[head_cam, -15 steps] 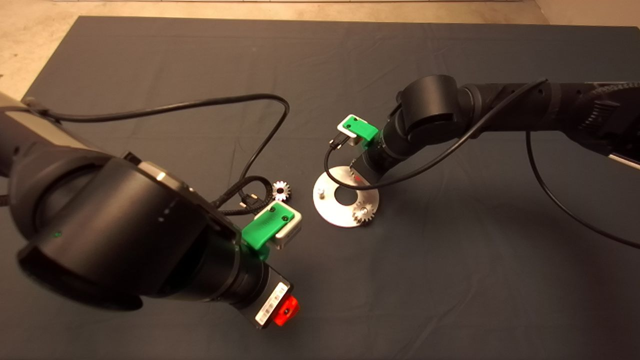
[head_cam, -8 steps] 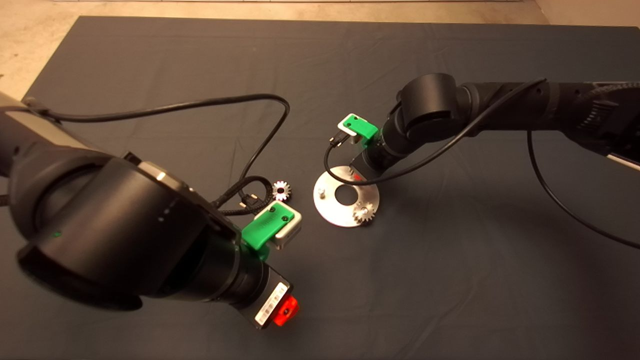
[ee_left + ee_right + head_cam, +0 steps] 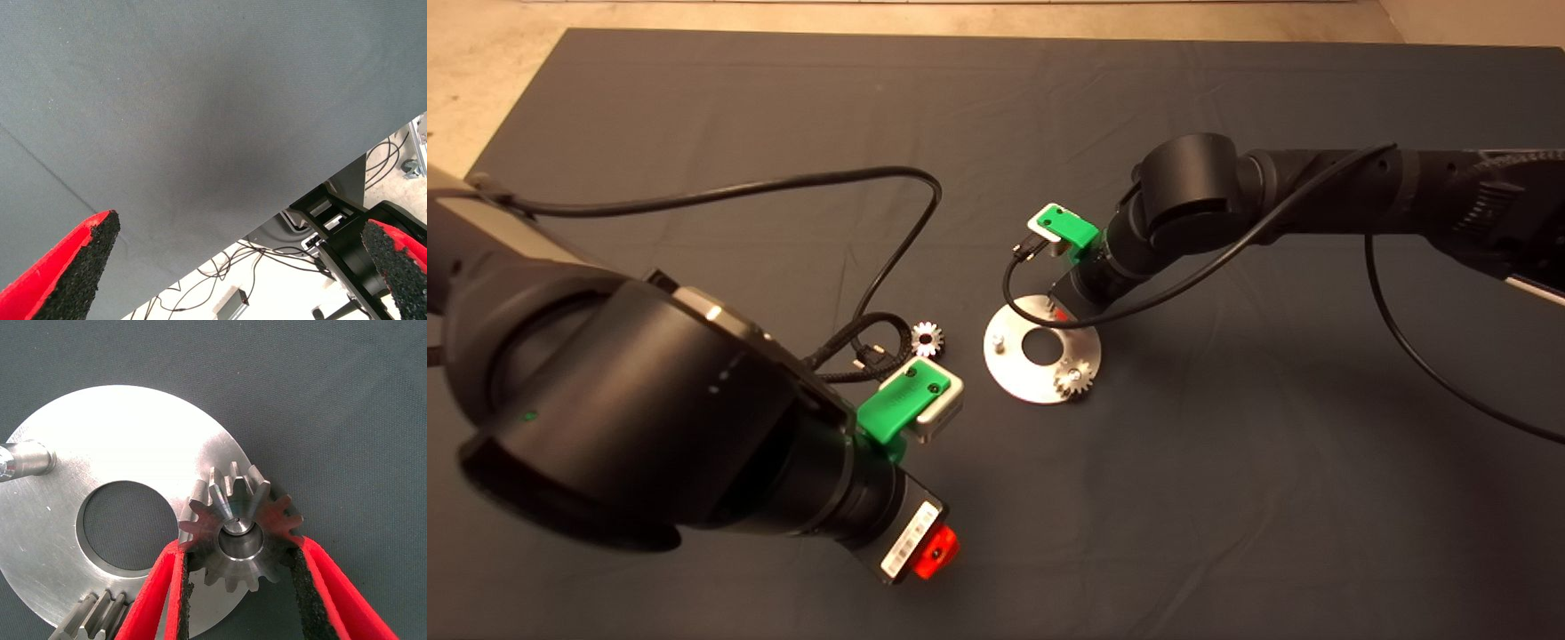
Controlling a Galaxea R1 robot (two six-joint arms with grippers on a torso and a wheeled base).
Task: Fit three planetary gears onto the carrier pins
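Red fingers with black pads on your right gripper (image 3: 240,587) sit close on either flank of a toothed steel gear (image 3: 241,532), pinching it by the teeth so its centre hole stays clear for the pin whose tip shows inside the bore; I judge the gear is partly threaded on and not yet released. That pin stands at about 12 o'clock on the silver carrier disc (image 3: 1014,363), tucked under the gripper (image 3: 1060,311) in the head view. A second gear (image 3: 1072,380) is seated at roughly 4 o'clock on the disc, and a bare pin (image 3: 998,340) waits near 9 o'clock. The third gear (image 3: 927,338) lies loose on the dark mat (image 3: 1227,498) of the table, just beyond the disc at 9 o'clock, close to your left arm's cable. Your left gripper (image 3: 925,551) hangs idle at 7 o'clock from the disc, its fingers (image 3: 80,267) spread wide over bare mat and holding nothing. Open mat lies from 3 to 6 o'clock; the held gear overhangs the disc's rim, so lift straight up when you let go.
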